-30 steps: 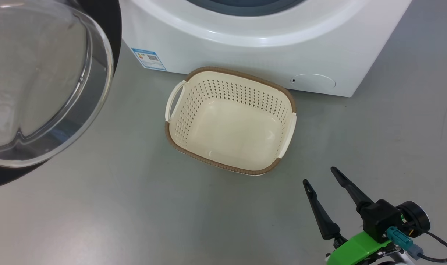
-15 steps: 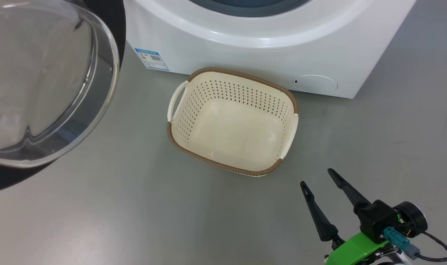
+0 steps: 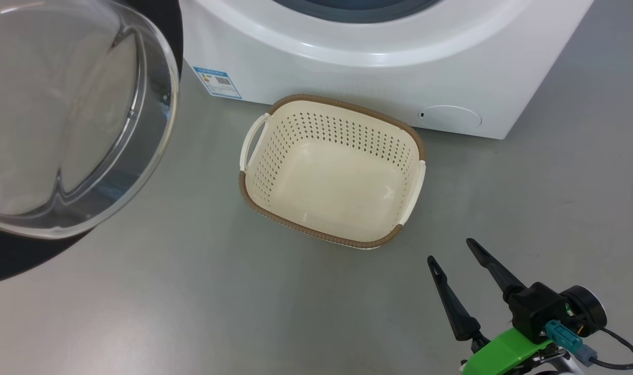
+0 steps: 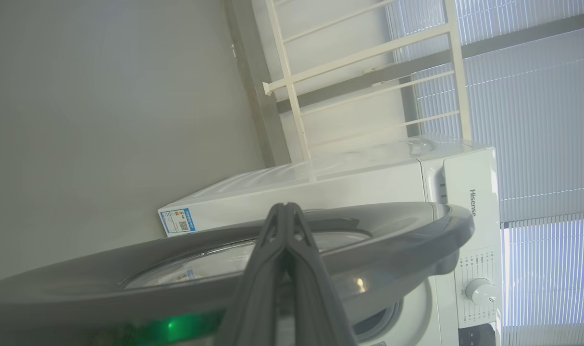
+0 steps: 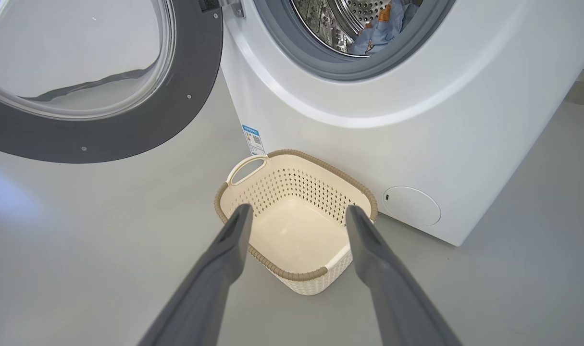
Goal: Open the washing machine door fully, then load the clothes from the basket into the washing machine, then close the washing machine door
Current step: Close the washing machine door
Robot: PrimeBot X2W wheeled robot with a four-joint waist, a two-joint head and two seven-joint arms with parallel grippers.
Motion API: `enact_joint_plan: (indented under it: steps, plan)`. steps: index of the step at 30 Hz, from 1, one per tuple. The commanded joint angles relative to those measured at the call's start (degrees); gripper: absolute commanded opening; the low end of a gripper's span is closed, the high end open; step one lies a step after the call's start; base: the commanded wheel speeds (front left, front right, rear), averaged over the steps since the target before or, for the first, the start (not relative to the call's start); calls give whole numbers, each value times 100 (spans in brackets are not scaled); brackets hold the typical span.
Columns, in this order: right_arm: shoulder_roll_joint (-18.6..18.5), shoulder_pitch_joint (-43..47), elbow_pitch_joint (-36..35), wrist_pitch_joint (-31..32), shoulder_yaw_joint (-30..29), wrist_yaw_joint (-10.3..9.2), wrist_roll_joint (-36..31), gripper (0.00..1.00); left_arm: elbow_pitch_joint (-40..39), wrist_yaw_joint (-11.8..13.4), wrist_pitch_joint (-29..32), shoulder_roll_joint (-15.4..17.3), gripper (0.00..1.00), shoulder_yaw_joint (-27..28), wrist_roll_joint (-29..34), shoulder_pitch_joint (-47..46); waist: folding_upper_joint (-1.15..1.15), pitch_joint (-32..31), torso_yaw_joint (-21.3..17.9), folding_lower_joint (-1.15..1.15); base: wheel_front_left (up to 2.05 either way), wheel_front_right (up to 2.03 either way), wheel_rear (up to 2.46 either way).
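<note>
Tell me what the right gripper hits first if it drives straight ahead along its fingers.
Most likely the basket: the right gripper, jaws open, points at its near rim, with only floor between them. Depth is hard to judge.

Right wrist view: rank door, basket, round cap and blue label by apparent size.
1. washing machine door, largest, even cut off by the frame edge
2. basket
3. round white cap
4. blue label sticker, clearly smallest
</note>
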Motion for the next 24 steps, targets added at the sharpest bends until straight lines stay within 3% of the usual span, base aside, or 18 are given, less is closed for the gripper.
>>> enact_joint_plan:
  steps: [1,17,24]
  plan:
    - [26,-103,-119,-31,173,52,13,100,-191,-1,167,294,0,31,-59,68,0,-8,15,0,0,0,0]
    - [132,-127,182,-247,251,52,124,100,-1059,494,1091,-10,0,127,-574,458,0,-270,-44,0,0,0,0]
    - [170,-82,328,-354,240,52,213,100,-1790,664,1332,-327,0,281,-859,760,0,-442,-90,0,0,0,0]
